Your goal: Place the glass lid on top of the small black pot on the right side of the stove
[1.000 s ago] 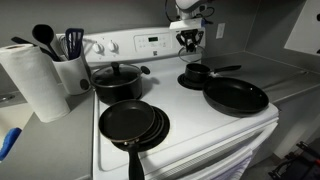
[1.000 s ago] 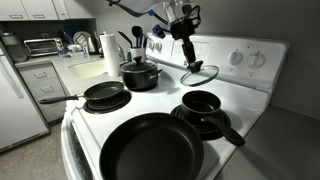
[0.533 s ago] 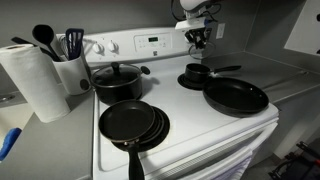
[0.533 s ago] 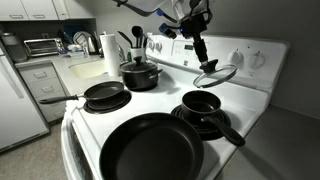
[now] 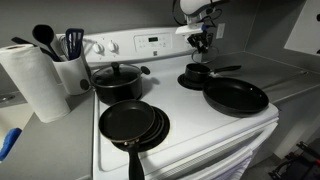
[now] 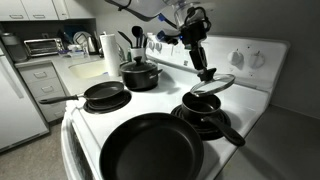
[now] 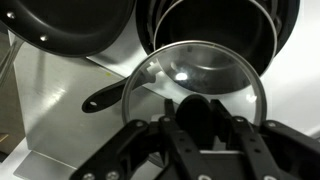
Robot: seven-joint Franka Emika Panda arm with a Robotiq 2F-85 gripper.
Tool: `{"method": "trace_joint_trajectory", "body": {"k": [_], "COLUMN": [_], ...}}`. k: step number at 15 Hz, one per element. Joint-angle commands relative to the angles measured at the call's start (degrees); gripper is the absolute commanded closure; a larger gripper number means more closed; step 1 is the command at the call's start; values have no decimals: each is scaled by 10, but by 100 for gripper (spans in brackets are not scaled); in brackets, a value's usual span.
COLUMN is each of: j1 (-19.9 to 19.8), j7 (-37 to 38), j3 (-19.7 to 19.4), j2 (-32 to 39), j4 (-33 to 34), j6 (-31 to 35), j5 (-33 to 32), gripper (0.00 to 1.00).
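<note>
My gripper (image 6: 207, 73) is shut on the black knob of the glass lid (image 6: 211, 86) and holds it tilted just above the small black pot (image 6: 203, 104). In the wrist view the fingers (image 7: 200, 110) clamp the knob, and the clear lid (image 7: 175, 68) hangs over the pot's rim (image 7: 220, 40). In an exterior view the gripper (image 5: 201, 42) is above the small pot (image 5: 197, 72), whose long handle points right. The pot stands on the white stove (image 5: 190, 125), on its back right burner.
A large two-handled black pot (image 6: 139, 73) with its own lid stands at the back. Wide frying pans (image 6: 150, 150) (image 6: 105, 95) fill the front burners. A utensil holder (image 5: 70, 70) and paper towel roll (image 5: 32, 80) stand on the counter beside the stove.
The gripper has carried the lid from near the back panel rightward and down, and it now hangs just above the small pot.
</note>
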Motion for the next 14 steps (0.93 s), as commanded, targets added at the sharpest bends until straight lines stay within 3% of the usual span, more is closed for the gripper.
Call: {"method": "trace_joint_trajectory", "body": {"k": [1,13,14], "j1": [-7,-19,-39], "j7": [18,28,38], "j3": [9,5,33], "j2": [-31,-58,-64], "j4": [-49,-111,-117], "j6": [21,90,98], "j5": [32,121,114], "gripper": [85,85,85]}}
